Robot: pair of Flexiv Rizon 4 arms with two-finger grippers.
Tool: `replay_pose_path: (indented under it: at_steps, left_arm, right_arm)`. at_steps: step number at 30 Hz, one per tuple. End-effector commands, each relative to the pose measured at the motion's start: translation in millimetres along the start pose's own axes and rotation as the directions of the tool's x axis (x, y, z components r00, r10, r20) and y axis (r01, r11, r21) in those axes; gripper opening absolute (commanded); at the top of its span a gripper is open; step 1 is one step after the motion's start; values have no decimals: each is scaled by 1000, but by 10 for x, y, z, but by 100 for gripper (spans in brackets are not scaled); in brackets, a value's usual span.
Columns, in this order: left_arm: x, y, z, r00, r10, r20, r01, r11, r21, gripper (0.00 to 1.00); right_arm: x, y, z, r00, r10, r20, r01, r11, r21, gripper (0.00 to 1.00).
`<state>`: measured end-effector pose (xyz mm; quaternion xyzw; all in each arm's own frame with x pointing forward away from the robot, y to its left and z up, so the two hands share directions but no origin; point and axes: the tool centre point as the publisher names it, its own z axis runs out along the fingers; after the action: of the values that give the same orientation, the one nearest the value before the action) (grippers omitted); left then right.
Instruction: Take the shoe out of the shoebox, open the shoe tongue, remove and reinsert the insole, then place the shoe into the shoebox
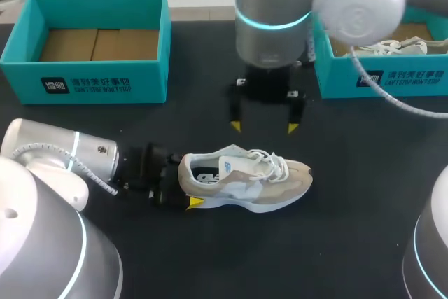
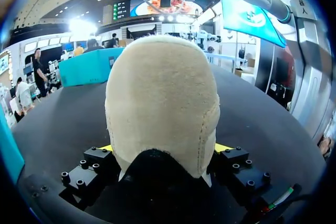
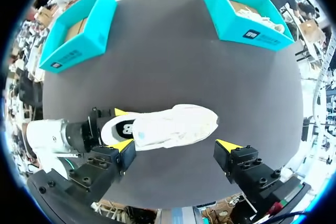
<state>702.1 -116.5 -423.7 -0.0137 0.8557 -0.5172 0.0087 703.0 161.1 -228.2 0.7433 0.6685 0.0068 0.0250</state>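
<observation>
Our left tool (image 1: 187,185) clamps the sneaker (image 1: 248,176) by its heel, steadying it upright on the bench (image 1: 210,257) outside the empty shoebox (image 1: 105,83), so our right tool (image 1: 264,127), fingers spread above, can reach its laces (image 1: 269,160).

— Casing on the left arm (image 1: 49,173)?
— Silver-grey, rounded joint housings, thin cyan light ring at a joint. Black wrist block.
— And the right arm (image 1: 273,19)?
— Same silver casing, bright cyan ring, one white cable (image 1: 413,107) coming off it.
— The jaws?
— Black mounts on both arms, studded with socket-head screws. Fingertips bright yellow.
</observation>
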Motion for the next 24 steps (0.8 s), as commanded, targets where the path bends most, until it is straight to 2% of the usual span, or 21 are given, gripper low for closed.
replay_pose_path:
  at_steps: [1, 14, 15, 18, 20, 24]
  left_arm:
    - [-11, 7, 35, 1000, 0, -3, 0, 1000, -6, 0]
    - [-11, 7, 35, 1000, 0, -3, 0, 1000, -6, 0]
    - [-11, 7, 35, 1000, 0, -3, 0, 1000, -6, 0]
    - [-11, 7, 35, 1000, 0, -3, 0, 1000, -6, 0]
    - [-11, 7, 35, 1000, 0, -3, 0, 1000, -6, 0]
    - [-11, 7, 35, 1000, 0, -3, 0, 1000, -6, 0]
  right_arm:
    - [87, 14, 13, 1000, -1, 17, 1, 1000, 3, 100]
    - [87, 14, 13, 1000, -1, 17, 1, 1000, 3, 100]
    - [173, -9, 38, 1000, -7, 13, 7, 1000, 6, 100]
    - [416, -86, 132, 993, -30, 113, 27, 999, 27, 100]
    - [512, -126, 199, 993, -33, 117, 33, 999, 2, 100]
    - [606, -219, 359, 993, 14, 120, -16, 1000, 13, 100]
